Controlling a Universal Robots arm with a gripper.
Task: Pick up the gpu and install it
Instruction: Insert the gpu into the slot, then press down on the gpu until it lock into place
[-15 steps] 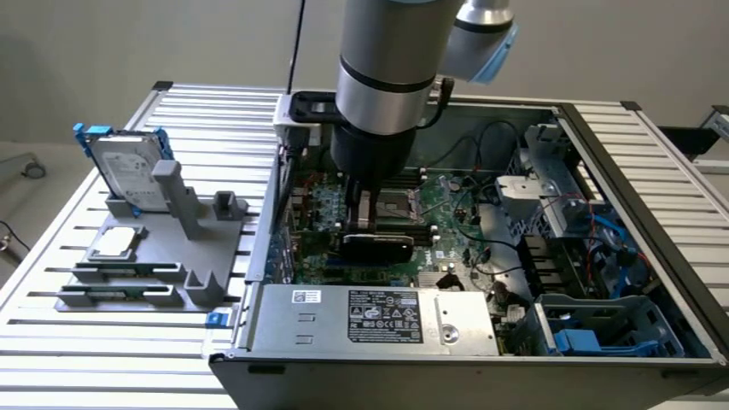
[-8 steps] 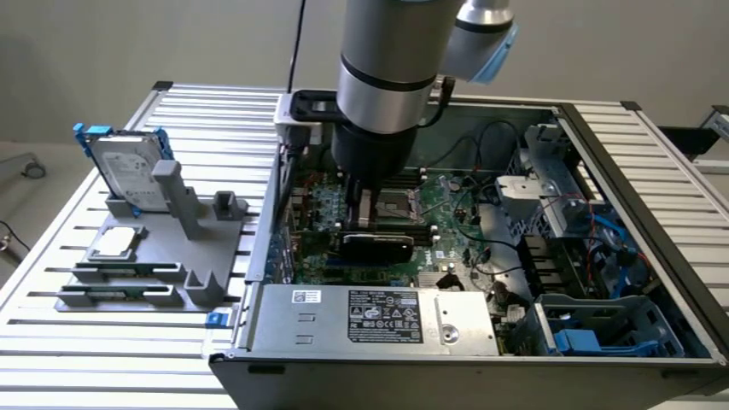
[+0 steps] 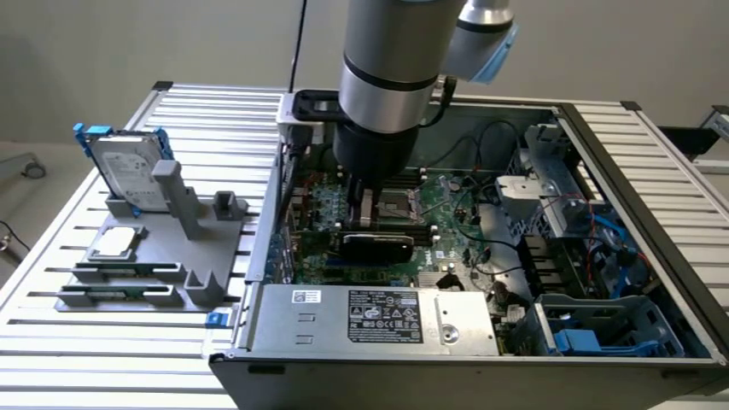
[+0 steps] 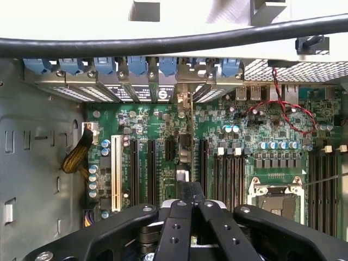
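At the exterior view's left, on the slatted tabletop (image 3: 68, 342), a hard drive (image 3: 118, 166) is propped upright in a grey holder (image 3: 171, 248). Inside the open computer case (image 3: 638, 171), the gpu (image 3: 376, 248) sits on the motherboard (image 3: 456, 213), with the hand (image 3: 366, 225) shut right by it.

One case (image 3: 456, 384) stands on one bench (image 3: 68, 359). Inside the case are one gpu (image 3: 376, 248), one power supply (image 3: 376, 316) and one CPU socket (image 4: 277, 198). At the exterior view's left of the case are one holder (image 3: 171, 192), one hard drive (image 3: 123, 166), one CPU chip (image 3: 114, 243) and two memory sticks (image 3: 125, 272). Above the case are one arm (image 3: 393, 68) and one tool (image 3: 367, 224).
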